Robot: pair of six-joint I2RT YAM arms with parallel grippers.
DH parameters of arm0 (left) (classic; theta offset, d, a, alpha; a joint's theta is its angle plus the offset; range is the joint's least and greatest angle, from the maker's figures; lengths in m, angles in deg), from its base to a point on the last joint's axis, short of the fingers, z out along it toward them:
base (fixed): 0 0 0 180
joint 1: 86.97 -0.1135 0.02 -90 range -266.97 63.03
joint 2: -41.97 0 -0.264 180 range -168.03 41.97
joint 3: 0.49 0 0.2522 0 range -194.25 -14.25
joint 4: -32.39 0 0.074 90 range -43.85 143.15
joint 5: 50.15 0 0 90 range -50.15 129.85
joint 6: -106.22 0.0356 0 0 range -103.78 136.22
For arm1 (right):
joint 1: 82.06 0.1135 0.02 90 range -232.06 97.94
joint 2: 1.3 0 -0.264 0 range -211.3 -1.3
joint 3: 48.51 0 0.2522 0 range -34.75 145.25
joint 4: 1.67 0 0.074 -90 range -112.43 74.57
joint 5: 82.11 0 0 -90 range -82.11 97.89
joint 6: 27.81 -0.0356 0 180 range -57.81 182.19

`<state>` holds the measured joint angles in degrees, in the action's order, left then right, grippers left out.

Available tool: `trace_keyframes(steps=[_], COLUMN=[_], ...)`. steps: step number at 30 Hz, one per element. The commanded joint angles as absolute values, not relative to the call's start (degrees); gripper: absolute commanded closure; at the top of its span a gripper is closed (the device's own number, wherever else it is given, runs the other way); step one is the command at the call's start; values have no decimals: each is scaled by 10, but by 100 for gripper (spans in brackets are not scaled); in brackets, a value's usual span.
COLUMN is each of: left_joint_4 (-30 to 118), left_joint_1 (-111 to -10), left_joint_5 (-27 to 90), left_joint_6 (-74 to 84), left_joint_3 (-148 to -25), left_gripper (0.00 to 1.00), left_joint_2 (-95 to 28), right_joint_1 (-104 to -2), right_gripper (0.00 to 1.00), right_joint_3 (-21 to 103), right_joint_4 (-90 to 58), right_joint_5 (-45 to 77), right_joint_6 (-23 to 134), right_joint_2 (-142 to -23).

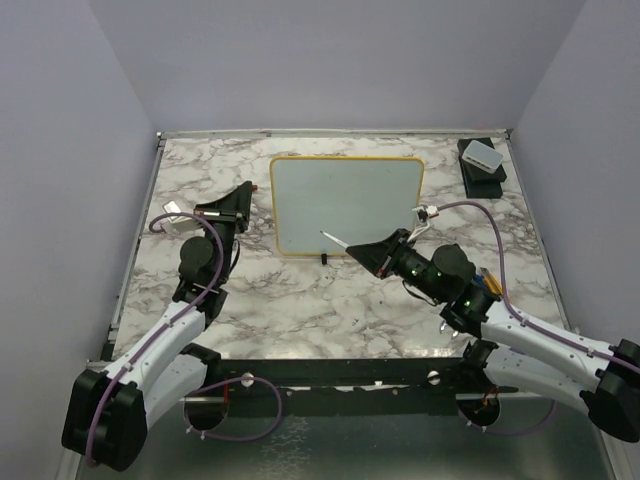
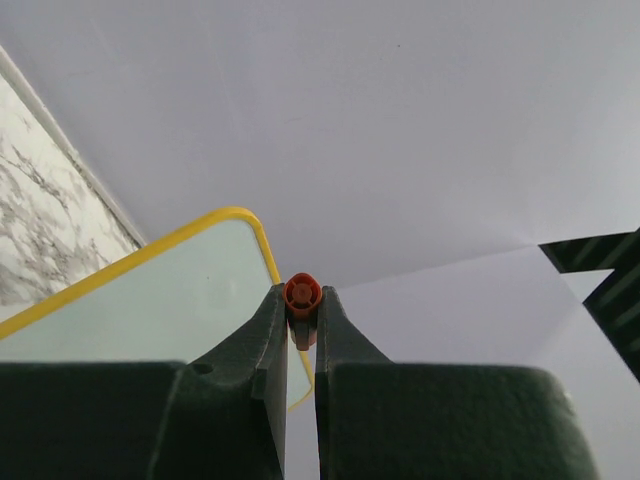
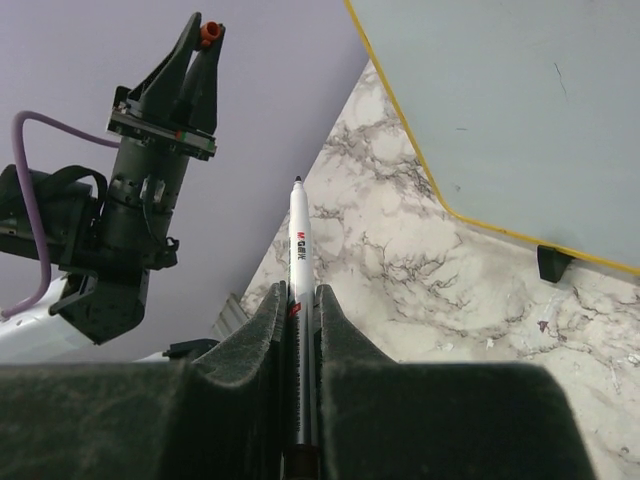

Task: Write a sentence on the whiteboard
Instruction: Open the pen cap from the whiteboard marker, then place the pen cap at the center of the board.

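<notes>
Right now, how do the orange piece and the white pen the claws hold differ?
The orange cap is short and stubby; the white marker long and thin. The cap barely clears the left gripper; the marker juts well past the right gripper. Both sit clamped in a gripper.

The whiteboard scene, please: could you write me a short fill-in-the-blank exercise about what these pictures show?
1. The right gripper is shut on an uncapped ____.
2. The left gripper pinches a small orange ____.
3. The whiteboard has a thin ____ rim.
4. It rests on a table patterned like ____.
Missing words: marker; cap; yellow; marble.
</notes>
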<state>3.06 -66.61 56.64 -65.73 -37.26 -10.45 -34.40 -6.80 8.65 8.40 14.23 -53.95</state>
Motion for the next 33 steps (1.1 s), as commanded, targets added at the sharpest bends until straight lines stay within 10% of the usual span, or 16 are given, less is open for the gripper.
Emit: trace_keyframes(steps=[1,12,33], left_joint_4=[132,591,751], left_joint_1=[-683,-694,-669], left_joint_5=[501,419,383], left_joint_6=[-565,-252,-187], left_joint_3=[-418,-532,-506], left_gripper=[100,100,92], left_joint_2=[-79,-91,-249], right_joint_1=[-343,-343,-343], right_gripper=[99,99,99], right_joint_3=[-71,-16,-19], right_joint_4=[74,-95,-64], right_joint_5=[75,-51,5], right_joint_6=[197,349,375], right_joint_2=[-507,-430,-482])
